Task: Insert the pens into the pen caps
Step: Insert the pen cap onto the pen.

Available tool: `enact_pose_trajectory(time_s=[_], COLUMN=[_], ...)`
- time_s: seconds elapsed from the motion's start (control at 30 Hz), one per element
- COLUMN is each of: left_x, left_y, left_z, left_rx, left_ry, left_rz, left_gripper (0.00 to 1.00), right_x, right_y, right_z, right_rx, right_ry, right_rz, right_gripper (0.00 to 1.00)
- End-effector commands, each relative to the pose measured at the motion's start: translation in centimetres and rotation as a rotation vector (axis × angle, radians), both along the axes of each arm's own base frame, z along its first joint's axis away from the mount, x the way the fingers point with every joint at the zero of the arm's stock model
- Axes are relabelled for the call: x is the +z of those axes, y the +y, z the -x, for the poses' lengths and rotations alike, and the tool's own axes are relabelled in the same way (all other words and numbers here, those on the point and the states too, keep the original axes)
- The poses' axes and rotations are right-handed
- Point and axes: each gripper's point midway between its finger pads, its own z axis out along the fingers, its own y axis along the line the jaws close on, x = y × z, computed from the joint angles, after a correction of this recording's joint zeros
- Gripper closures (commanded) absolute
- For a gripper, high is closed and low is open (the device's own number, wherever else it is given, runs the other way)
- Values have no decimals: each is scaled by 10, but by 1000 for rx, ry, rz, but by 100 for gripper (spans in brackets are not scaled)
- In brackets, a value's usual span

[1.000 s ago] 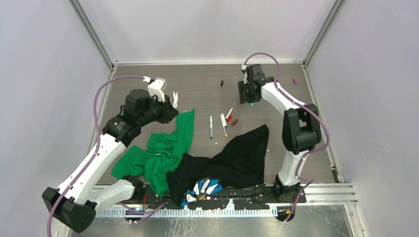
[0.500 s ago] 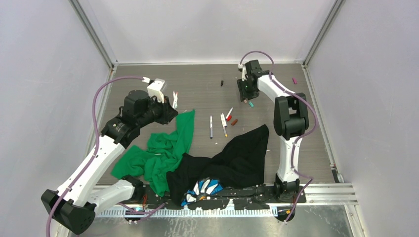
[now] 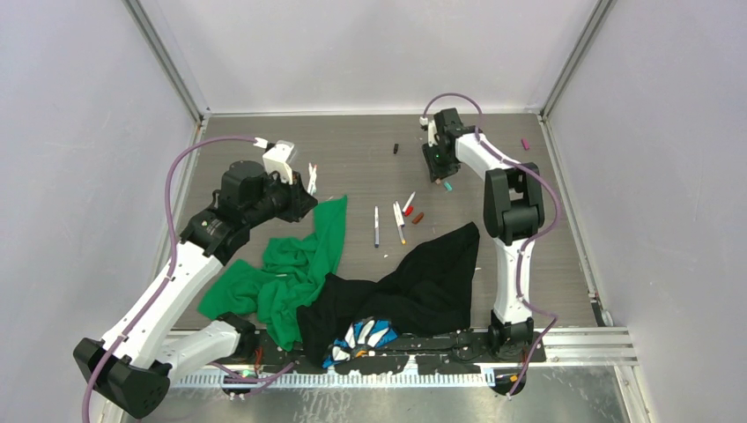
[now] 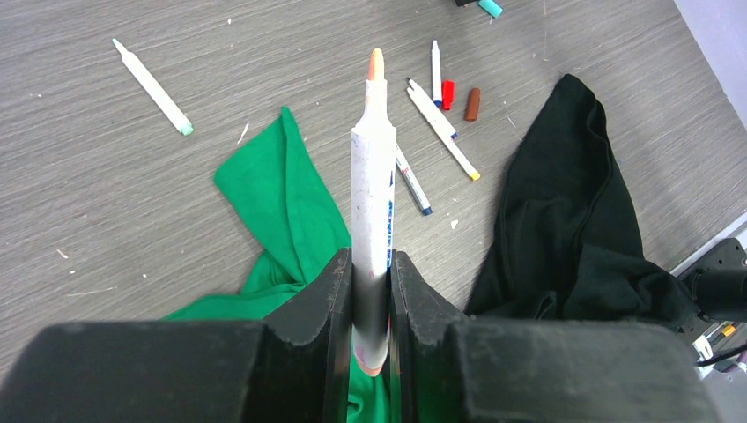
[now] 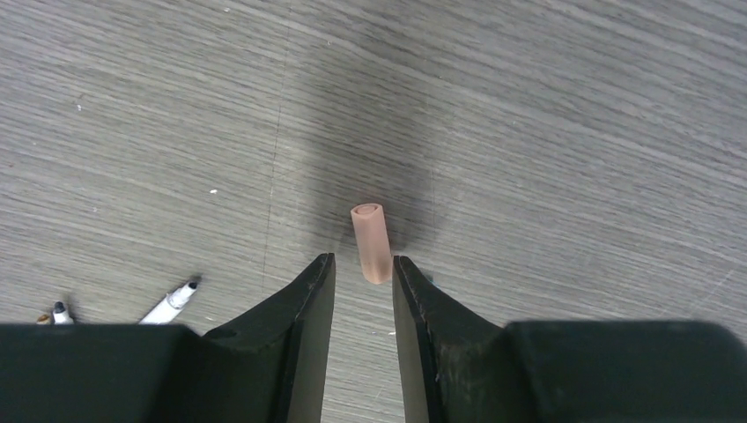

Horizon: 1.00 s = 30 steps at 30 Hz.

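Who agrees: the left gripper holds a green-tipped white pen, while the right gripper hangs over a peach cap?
Wrong in one point: the left wrist view shows the pen in the left gripper has a peach tip, not green. The right gripper does hang over a peach cap.

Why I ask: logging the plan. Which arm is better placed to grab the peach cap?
Right. The right gripper hangs over the peach cap, jaws open astride its near end; the left gripper is clamped on a pen.
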Motion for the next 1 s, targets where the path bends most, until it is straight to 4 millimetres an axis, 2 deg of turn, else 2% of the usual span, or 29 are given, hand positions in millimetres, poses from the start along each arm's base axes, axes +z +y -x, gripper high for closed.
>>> enact_pose_trajectory(time_s=[0.0,0.33,0.47,0.53,0.63,0.7,0.8,0.97], left_x=[15,16,17,17,20,24,31,44], left_y=[-2,-1,0,1,3,6,9,12], left_z=[-4,-4,-4,-4,-3,-2,1,4], left_rx=[-11,-8,-6,-4,5,13,21,39], left_ry=[-69,-78,-79,-83,-95,-108,-135,-176], left_rz=[19,15,14,13,12,12,20,45], left_gripper=[100,100,100,100,100,100,100,100], right_x=[16,6,5,3,5,11,28,81], right_y=[2,1,-1,-1,1,3,6,24], right_z=[-16,-20,-21,-21,-22,-22,-19,-1], right_rx=[10,15,8,1,-12,-23,-47,-106], right_ry=[-58,-50,-50,-49,-58,-71,-103,-201], right_rz=[18,33,44,41,24,4,-38,-213], right_gripper=[65,69,73,78,92,99,100,100])
